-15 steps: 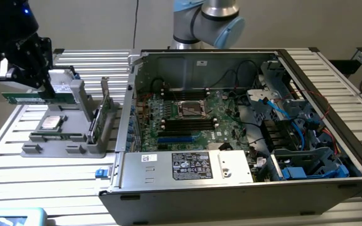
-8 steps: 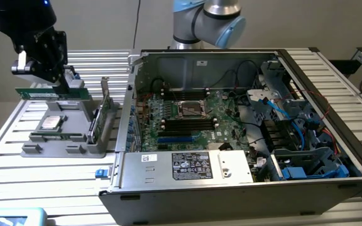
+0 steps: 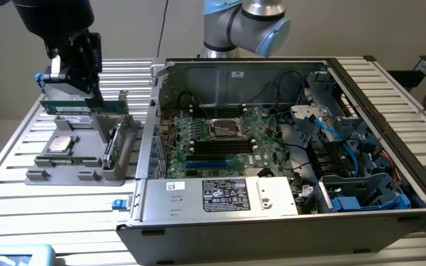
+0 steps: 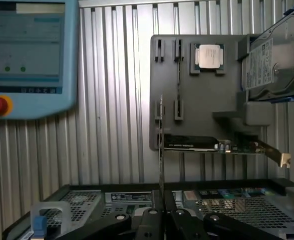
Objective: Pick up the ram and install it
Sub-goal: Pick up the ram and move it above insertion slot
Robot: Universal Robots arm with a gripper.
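While the pincer (image 3: 87,98) clamps the ram (image 3: 61,105), it hangs above the tray (image 3: 65,174).

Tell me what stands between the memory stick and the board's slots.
The pincer holds the memory stick over the gray tray. The open case's side wall rises between it and the slots; from above, nothing visible covers them.

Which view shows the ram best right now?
The exterior view: the ram shows its flat green side, held by the gripper above the gray holder. The wrist view catches it edge-on, a thin strip rising from between the shut fingers.
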